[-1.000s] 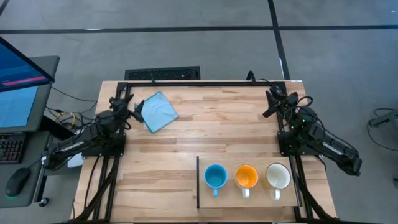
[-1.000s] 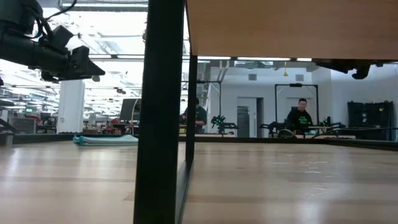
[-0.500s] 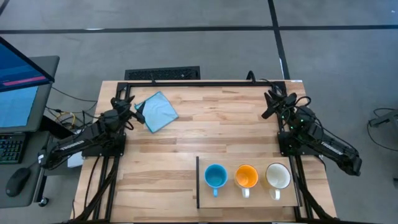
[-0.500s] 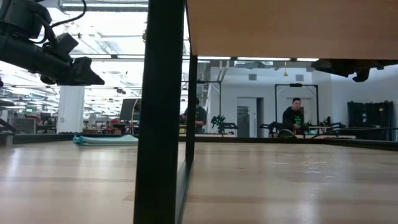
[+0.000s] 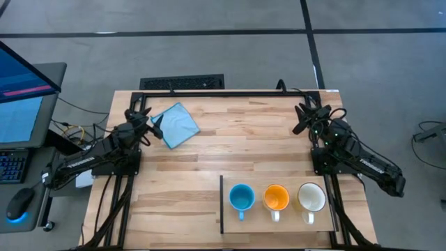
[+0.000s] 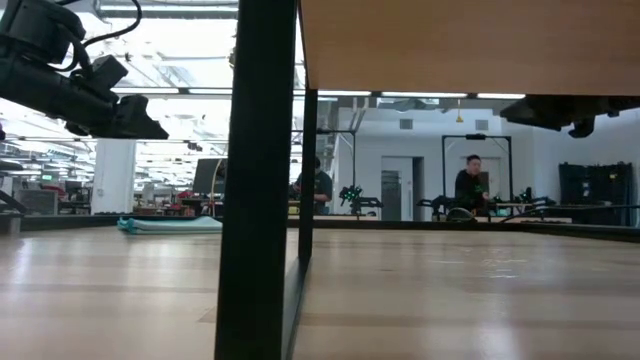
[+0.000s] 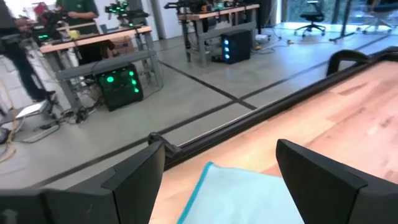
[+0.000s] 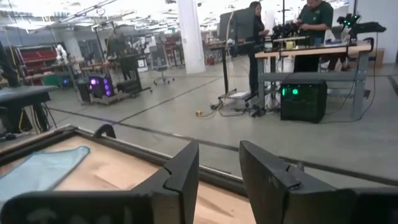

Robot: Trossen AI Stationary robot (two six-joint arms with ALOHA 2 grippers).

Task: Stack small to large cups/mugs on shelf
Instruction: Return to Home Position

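You have a blue cloth (image 5: 175, 125) lying flat near a left corner of the table (image 5: 230, 148); a monitor (image 5: 22, 97) stands beyond that side.

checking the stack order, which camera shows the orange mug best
The high view. It looks straight down on the orange mug, which stands on the shelf between the blue mug and the white mug, so its whole rim and handle show. The low view and both wrist views show nothing of it.

Three mugs (image 5: 276, 198) sit abreast on the shelf (image 5: 293, 225).
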